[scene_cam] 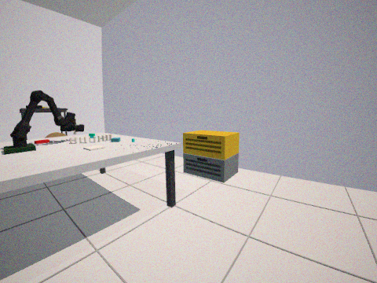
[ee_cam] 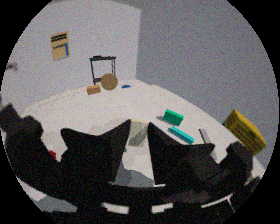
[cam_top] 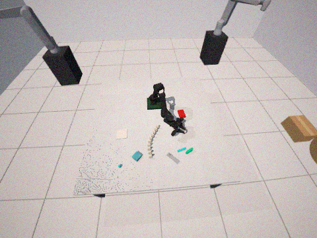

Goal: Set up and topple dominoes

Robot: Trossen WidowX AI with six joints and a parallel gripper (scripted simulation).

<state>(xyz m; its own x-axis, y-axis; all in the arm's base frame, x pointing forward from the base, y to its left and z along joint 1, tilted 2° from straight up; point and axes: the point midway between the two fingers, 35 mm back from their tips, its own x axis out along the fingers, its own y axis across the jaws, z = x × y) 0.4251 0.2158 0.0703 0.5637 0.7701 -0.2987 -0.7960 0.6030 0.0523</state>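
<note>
A curved row of beige dominoes (cam_top: 149, 145) (scene_cam: 82, 140) stands upright on the table, left of the gripper in the top view. My gripper (cam_top: 184, 131) (scene_cam: 81, 128) (ee_cam: 139, 126) is shut on a beige domino (ee_cam: 138, 134), which shows between the fingertips in the wrist view. The gripper is above the table, to the right of the row's arm-side end in the top view, and clear of the row. The held domino's lower part and exact tilt are hard to make out. No loose domino can be made out on the table.
A red block (cam_top: 181, 114) (scene_cam: 42, 141) lies near the arm. A cyan bar (cam_top: 181, 149) (ee_cam: 182, 135), green block (cam_top: 189, 151) (ee_cam: 173, 117) and grey bar (cam_top: 173, 158) lie right of the row; a teal box (cam_top: 137, 156) and cream square (cam_top: 121, 133) lie left.
</note>
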